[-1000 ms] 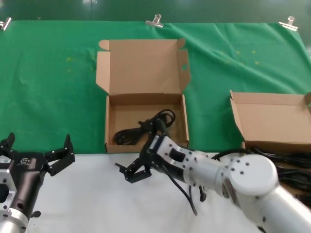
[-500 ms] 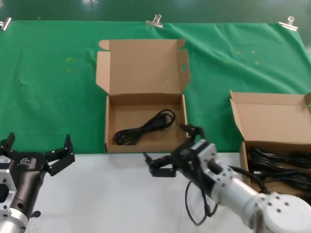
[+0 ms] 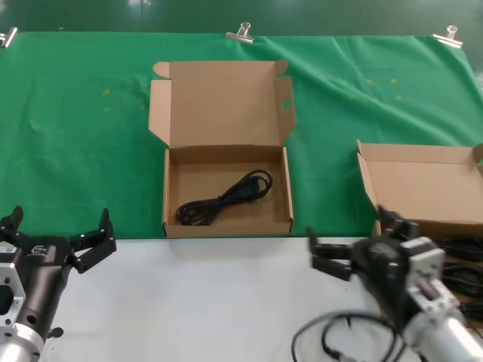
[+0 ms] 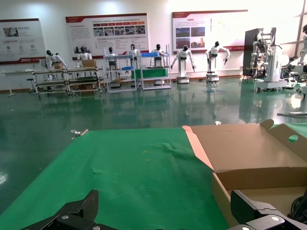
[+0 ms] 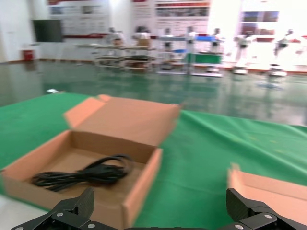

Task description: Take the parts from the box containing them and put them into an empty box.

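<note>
Your right gripper (image 3: 355, 243) has swung away from the middle box toward the 4 o'clock side of the head view since a second ago, and one power cord (image 3: 225, 199) now lies alone on the floor of the box with the slotted lid flap (image 3: 226, 154). The right fingers are spread wide with nothing between them. At 3 o'clock, the box with thin lid flaps (image 3: 423, 188) has more black cords (image 3: 460, 245) in it. Your left gripper (image 3: 59, 241) waits at 8 o'clock, splayed wide and empty, above the white table edge (image 3: 189, 302).
</note>
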You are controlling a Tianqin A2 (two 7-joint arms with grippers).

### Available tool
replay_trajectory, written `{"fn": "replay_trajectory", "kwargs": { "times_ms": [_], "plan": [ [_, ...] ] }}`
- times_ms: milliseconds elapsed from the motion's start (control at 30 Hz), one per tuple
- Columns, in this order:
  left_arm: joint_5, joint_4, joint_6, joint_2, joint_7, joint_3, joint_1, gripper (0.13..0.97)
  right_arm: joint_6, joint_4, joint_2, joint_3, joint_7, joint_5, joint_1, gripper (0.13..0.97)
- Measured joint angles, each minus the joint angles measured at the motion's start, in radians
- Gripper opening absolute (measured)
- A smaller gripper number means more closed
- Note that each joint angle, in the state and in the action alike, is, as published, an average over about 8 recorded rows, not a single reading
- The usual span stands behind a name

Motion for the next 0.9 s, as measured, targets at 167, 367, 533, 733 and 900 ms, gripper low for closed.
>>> {"fn": "replay_trajectory", "kwargs": {
  "times_ms": [167, 367, 533, 733, 900],
  "plan": [
    [0.0, 0.0, 0.0, 0.0, 0.0, 0.0, 0.0, 0.966, 0.048, 0.093, 0.019, 0.075, 0.037, 0.013, -0.095, 0.966],
    [0.0, 0.0, 0.0, 0.0, 0.0, 0.0, 0.0, 0.966, 0.076, 0.146, 0.031, 0.118, 0.059, 0.021, -0.151, 0.966],
    [0.0, 0.0, 0.0, 0.0, 0.0, 0.0, 0.0, 0.966, 0.078, 0.15, 0.031, 0.121, 0.06, 0.021, -0.154, 0.966],
    [0.0, 0.0, 0.0, 0.0, 0.0, 0.0, 0.0, 0.966, 0.078, 0.15, 0.031, 0.121, 0.06, 0.021, -0.154, 0.966],
    [0.0, 0.0, 0.0, 0.0, 0.0, 0.0, 0.0, 0.966, 0.078, 0.15, 0.031, 0.121, 0.06, 0.021, -0.154, 0.966]
  ]
}}
